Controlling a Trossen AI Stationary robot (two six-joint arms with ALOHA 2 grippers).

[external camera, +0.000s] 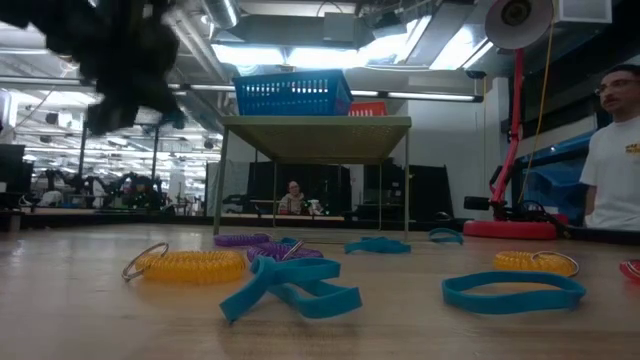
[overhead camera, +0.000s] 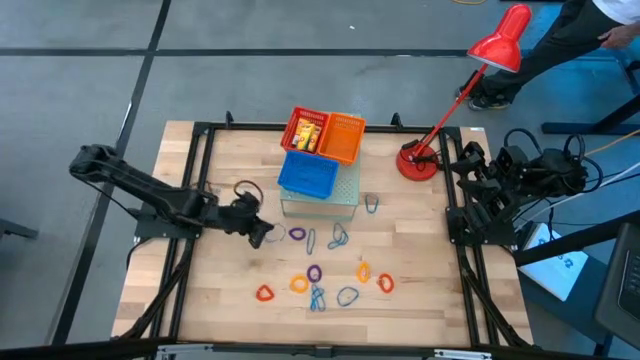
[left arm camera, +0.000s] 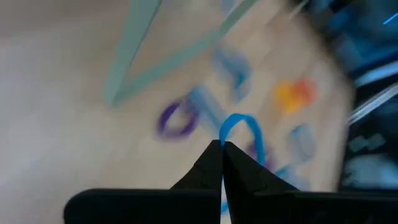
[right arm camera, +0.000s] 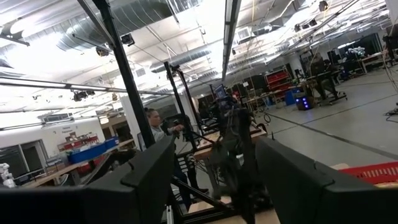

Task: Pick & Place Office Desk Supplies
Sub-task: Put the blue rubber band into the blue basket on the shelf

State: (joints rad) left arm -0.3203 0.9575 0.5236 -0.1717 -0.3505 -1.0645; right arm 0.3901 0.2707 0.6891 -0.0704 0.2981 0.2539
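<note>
While my left arm reaches across the bench (overhead camera: 200, 300), its left claw (overhead camera: 262, 236) pinches a blue loop (left arm camera: 244, 132) above scattered loops (overhead camera: 314, 273); baskets (overhead camera: 322, 136) sit behind. I keep the right claw (right arm camera: 214, 180) spread, parked bench-side.

Two matte black robot arms built of jointed, boxy segments. The left claw (left arm camera: 222, 163) ends in two slim, tapering black fingers with pointed tips. The right claw (right arm camera: 214, 180) has broad, flat black fingers with angular edges. Black cables loop loosely around the right arm's base.
</note>
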